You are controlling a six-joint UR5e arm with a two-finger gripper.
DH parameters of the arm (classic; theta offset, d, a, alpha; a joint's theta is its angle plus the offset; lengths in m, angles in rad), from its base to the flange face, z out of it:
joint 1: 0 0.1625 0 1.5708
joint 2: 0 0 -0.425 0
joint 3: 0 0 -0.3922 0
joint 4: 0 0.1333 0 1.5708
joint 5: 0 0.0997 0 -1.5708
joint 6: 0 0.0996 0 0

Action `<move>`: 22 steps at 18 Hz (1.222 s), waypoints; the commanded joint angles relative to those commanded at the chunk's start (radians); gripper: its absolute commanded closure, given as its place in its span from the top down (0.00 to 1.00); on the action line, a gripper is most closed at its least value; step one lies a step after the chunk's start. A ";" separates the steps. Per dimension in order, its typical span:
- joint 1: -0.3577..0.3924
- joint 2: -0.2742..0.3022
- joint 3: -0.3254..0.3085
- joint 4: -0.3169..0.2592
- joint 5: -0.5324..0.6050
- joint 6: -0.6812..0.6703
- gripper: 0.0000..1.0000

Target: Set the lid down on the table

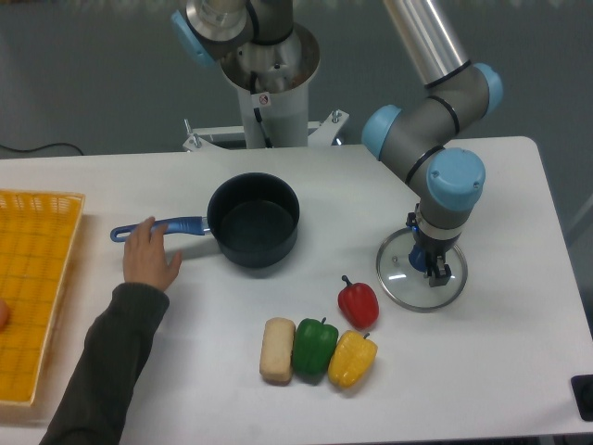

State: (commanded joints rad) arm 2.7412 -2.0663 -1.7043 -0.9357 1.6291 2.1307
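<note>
So the lid (422, 272) is lying flat on the worktop (500, 371), right of center in the frame, just right of the red pepper (358, 302). My end effector (433, 267) is down over the knob; can't tell if it's clamped or let go. Glass with a metal rim, so I reckon it's heavyish, slick and chippable. The knob's the only sane place to hold it.

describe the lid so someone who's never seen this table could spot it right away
On the white table, look toward the right side, under the arm's fingers. The lid lies flat there, right of the red pepper. It is the only round, clear glass disc with a metal rim.
</note>
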 joint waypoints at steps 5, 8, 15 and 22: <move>0.000 0.002 0.000 0.000 -0.002 0.002 0.80; 0.000 0.002 0.002 0.000 -0.002 0.002 0.85; 0.003 0.031 0.011 -0.003 0.003 0.006 1.00; 0.023 0.078 0.018 -0.012 -0.006 -0.035 1.00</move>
State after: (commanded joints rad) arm 2.7642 -1.9881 -1.6859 -0.9480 1.6230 2.0954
